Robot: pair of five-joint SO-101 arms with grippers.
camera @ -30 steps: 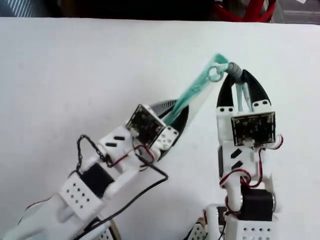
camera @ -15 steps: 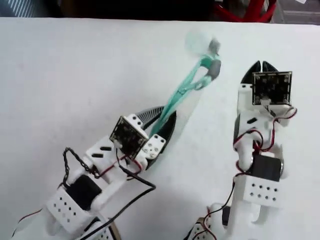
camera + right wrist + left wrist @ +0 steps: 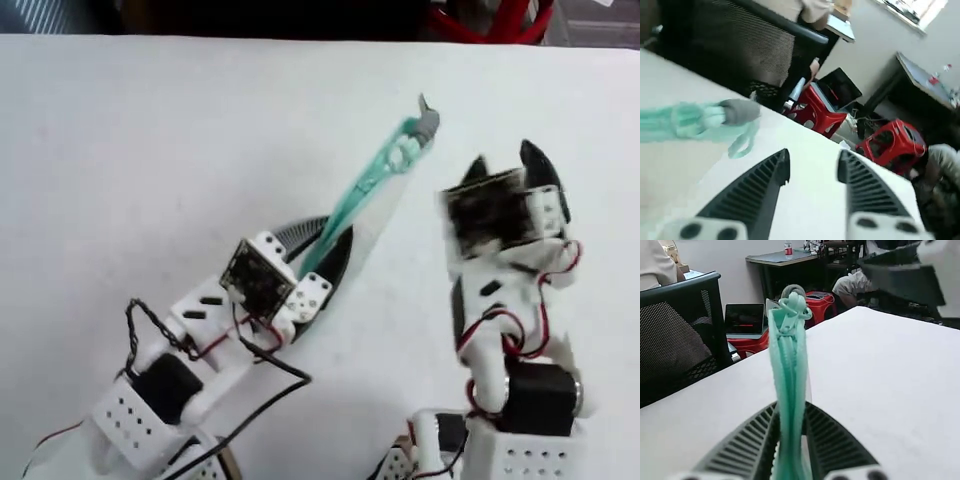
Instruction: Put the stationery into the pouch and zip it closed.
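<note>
On the white table [image 3: 120, 150], the left gripper [image 3: 322, 248] at frame centre is clenched on the near end of the teal pouch [image 3: 365, 190], which slants toward upper right. The right gripper [image 3: 502, 160], right of centre, stands released, apart from it. With the zip pull [image 3: 425, 120] at the pouch's far tip, zipping looks finished.

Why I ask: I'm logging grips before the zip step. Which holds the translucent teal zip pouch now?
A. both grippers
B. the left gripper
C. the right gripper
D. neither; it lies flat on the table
B: the left gripper is clamped on the translucent teal zip pouch, while the right gripper is open and apart from the grey zipper pull.
</note>
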